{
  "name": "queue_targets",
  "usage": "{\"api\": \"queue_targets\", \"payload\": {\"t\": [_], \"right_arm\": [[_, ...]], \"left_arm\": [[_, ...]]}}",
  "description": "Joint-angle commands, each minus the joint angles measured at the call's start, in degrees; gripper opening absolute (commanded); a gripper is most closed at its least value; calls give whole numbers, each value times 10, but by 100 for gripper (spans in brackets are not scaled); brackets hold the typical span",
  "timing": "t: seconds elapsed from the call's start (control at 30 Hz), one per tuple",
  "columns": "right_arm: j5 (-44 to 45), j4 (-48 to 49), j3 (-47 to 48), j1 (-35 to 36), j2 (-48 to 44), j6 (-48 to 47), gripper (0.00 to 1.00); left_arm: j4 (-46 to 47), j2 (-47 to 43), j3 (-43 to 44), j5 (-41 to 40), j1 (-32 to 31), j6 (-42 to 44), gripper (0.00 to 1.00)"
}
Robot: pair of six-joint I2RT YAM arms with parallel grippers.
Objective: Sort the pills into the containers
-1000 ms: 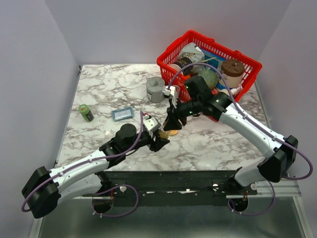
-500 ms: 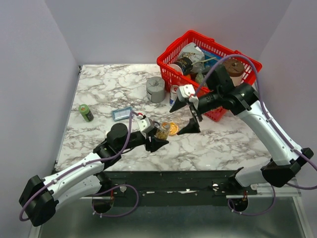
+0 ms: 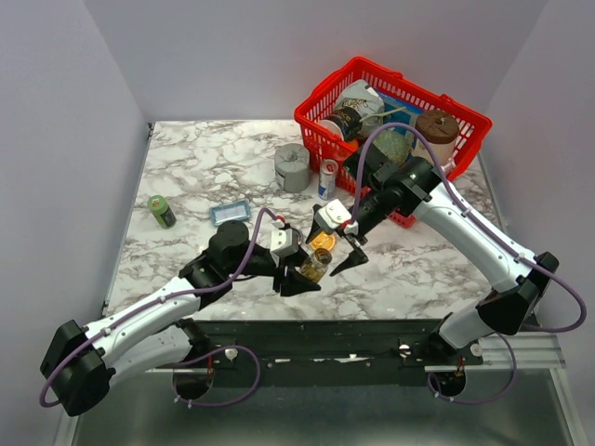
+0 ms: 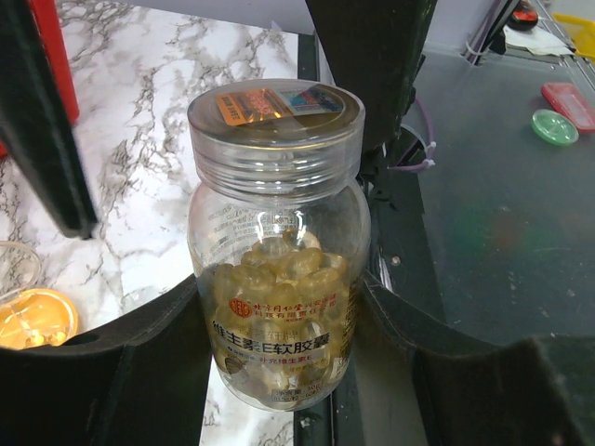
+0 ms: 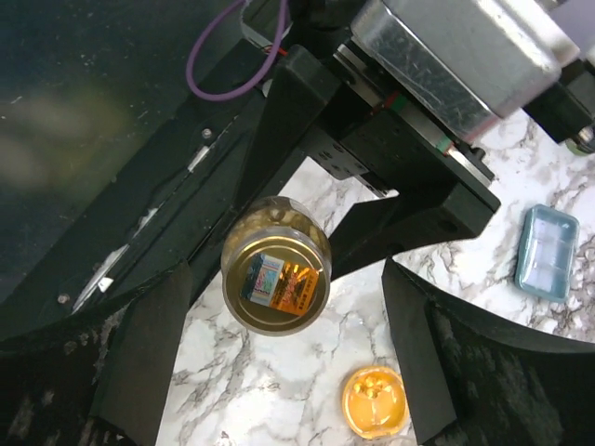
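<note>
With the left end effector (image 4: 279, 372) pinching the clear plastic bottle of golden softgels (image 4: 277, 279) near the translucent orange round dish (image 5: 375, 401), the spread right end effector (image 5: 279, 367) should centre on its lid (image 5: 276, 279) before closing.

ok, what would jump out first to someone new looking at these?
The clear pill bottle full of yellow capsules, lid on, clamped in the left gripper near the front of the marble table. The right gripper hangs open facing that lid, the orange dish beside them. At far right, a crammed red basket.
</note>
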Motion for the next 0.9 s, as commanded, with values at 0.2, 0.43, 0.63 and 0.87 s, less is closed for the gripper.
{"api": "queue_targets", "payload": {"t": [0.2,0.43,0.63,0.87], "right_arm": [[9,-54,0,10,5,25,56],[20,34,-37,13,0,193,30],[137,256,-127,12,-20,507,23],[271,383,-196,12,-30,711,12]], "left_arm": [[-9,7,17,-3,3,24,0],[52,-13,1,-96,3,-13,0],[137,-43,-37,-354,-14,-43,0],[168,2,-26,-512,-59,-17,0]]}}
